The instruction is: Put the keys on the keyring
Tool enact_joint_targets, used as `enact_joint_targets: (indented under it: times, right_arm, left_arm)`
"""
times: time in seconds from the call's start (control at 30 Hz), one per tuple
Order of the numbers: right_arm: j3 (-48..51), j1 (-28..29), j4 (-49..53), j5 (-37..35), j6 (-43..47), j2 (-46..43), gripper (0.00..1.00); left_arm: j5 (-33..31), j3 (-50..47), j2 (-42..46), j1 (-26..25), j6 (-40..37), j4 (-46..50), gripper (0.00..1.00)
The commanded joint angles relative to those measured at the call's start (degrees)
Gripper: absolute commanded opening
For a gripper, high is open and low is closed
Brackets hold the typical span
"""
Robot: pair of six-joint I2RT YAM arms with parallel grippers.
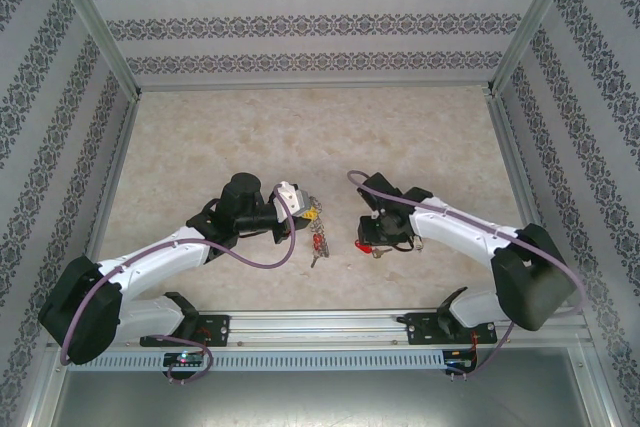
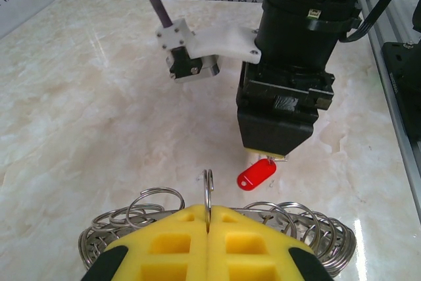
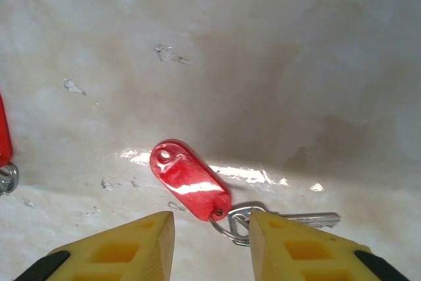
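Note:
My left gripper (image 2: 208, 214) is shut on one upright wire loop (image 2: 208, 189) of the keyring (image 2: 141, 212), whose silvery loops fan out on both sides of the yellow fingers well above the table. From above, that gripper (image 1: 309, 214) sits at the table's middle with a silver and red cluster (image 1: 318, 241) below it. A key (image 3: 309, 218) with a red plastic tag (image 3: 191, 179) and a small split ring (image 3: 235, 223) lies flat on the table. My right gripper (image 3: 211, 218) stands open over it, one finger on each side. The left wrist view has the same red tag (image 2: 256, 174) under the right gripper's black body (image 2: 283, 97).
Another red piece (image 3: 2, 139) with a silver bit (image 3: 6, 179) sits at the left edge of the right wrist view. Patterned walls and aluminium posts (image 1: 95, 37) enclose the marble table (image 1: 320, 127). A rail (image 1: 320, 325) with both arm bases runs along the near edge.

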State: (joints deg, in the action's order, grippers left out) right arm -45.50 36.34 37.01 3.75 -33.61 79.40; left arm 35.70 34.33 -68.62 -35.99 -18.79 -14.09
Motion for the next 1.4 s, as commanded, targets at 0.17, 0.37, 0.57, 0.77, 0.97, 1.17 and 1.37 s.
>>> enact_joint_targets:
  times: [0.17, 0.37, 0.57, 0.77, 0.97, 1.17, 1.37]
  right_arm:
    - [3.77, -1.68, -1.87, 3.79, 6.06, 0.19, 0.38]
    - [2.28, -2.42, -1.59, 6.0, 10.32, 3.73, 0.36]
    - [1.83, -2.1, -1.51, 7.29, 11.9, 5.09, 0.29]
    - [1.68, -2.06, -1.51, 7.32, 11.83, 4.28, 0.23]
    - [1.03, -2.06, -1.5, 6.77, 11.94, 3.82, 0.22]
    - [0.76, -2.24, -1.73, 5.96, 12.66, 4.47, 0.2]
    - [0.59, -2.24, -1.0, 5.75, 13.17, 5.05, 0.14]
  left_arm:
    - [0.07, -0.33, 1.69, 0.2, -0.25, -0.98, 0.0]
    - [0.11, 0.0, 1.67, 0.21, -0.24, -0.46, 0.0]
    - [-0.06, -0.06, 2.04, 0.21, -0.29, 0.03, 0.0]
    - [-0.28, -0.32, 2.18, 0.17, 0.02, -0.33, 0.0]
    - [-0.2, -0.14, 2.13, 0.16, -0.24, 0.05, 0.0]
    - [0.04, -0.11, 2.0, 0.16, -0.07, -0.15, 0.0]
    - [-0.2, -0.14, 2.22, 0.22, -0.11, 0.2, 0.0]
